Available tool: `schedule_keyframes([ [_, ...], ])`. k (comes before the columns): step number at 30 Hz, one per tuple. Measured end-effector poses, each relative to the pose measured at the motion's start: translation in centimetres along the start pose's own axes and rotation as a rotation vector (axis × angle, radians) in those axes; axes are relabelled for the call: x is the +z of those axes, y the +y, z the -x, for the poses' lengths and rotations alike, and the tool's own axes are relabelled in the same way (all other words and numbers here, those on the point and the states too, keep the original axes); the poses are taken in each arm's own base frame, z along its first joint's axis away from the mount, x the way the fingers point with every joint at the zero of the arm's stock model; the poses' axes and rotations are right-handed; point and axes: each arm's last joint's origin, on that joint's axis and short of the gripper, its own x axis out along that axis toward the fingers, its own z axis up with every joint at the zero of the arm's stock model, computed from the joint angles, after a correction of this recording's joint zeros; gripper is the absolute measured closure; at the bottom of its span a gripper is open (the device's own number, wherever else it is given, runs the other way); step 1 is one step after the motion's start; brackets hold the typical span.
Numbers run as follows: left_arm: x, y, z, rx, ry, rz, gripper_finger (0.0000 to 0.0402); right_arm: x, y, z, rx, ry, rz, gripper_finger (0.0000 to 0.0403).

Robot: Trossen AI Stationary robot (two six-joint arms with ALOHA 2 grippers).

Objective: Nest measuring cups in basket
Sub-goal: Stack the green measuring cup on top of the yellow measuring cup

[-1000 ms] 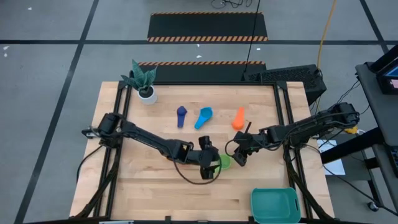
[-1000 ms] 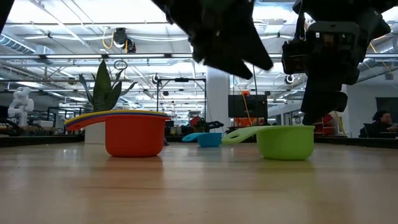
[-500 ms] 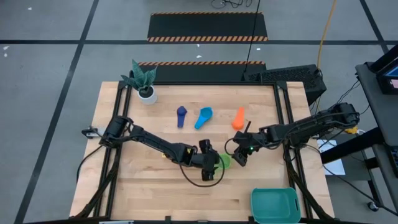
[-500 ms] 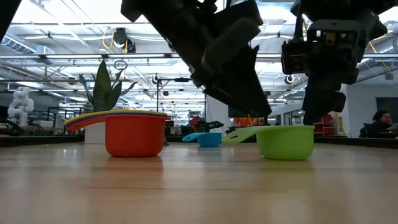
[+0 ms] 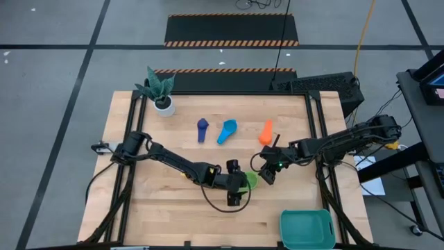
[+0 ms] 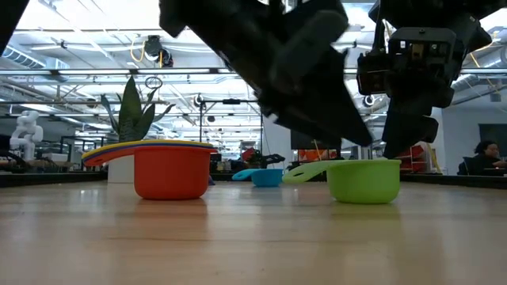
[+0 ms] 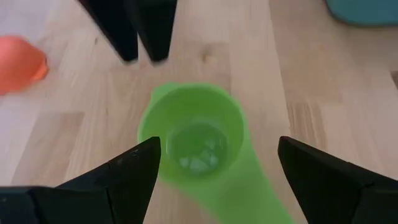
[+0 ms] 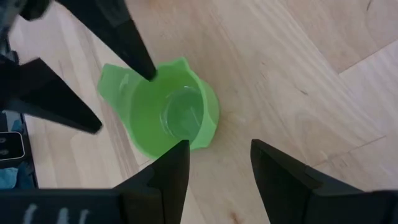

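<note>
A green measuring cup (image 7: 193,140) stands upright on the wooden table near its middle, its handle (image 7: 252,199) pointing back toward my left arm. My left gripper (image 7: 217,146) is open and low over the cup, one finger on either side of the bowl and clear of it. From the table's right, my right gripper (image 8: 217,152) is open with nothing between its fingers, just short of the green cup (image 8: 168,115). The teal basket (image 5: 306,228) sits at the near right corner. In the low view a red cup (image 6: 170,172) holds yellow and blue ones nested inside it.
A navy cup (image 5: 202,128), a light blue cup (image 5: 227,130) and an orange cup (image 5: 266,132) lie in a row toward the far edge. A white plant pot (image 5: 164,104) stands at the far left corner. Bare wood lies between the green cup and the basket.
My left gripper has come down over the green cup and a little toward the table's right edge, still open. The green cup and my right gripper have kept their places.
</note>
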Motion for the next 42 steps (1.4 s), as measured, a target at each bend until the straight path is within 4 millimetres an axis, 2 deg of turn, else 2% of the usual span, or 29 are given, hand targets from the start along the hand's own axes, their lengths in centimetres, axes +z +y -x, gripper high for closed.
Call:
schedule_keyframes([
  [7,0.1,0.6,0.1,0.018,0.018,-0.060,0.0073,0.0,0.0,0.0,0.001,0.001,0.005,0.0241],
  [10,0.3,1.1,0.3,0.028,0.014,-0.048,0.0073,0.0,0.0,0.0,0.001,0.002,0.008,0.0241],
  [18,-0.7,1.9,0.2,0.044,0.121,-0.019,0.0073,0.0,0.0,0.0,0.001,0.002,0.008,0.0241],
  [30,-0.5,2.5,0.2,0.069,0.121,-0.045,0.0073,0.0,0.0,0.0,0.001,0.002,0.008,0.0241],
  [37,-0.6,2.1,0.4,0.062,0.129,-0.070,0.0073,0.0,0.0,0.0,0.001,0.002,0.008,0.0241],
  [42,0.4,1.6,1.5,0.052,0.095,-0.059,0.0073,0.0,0.0,0.0,0.001,0.003,0.008,0.0241],
])
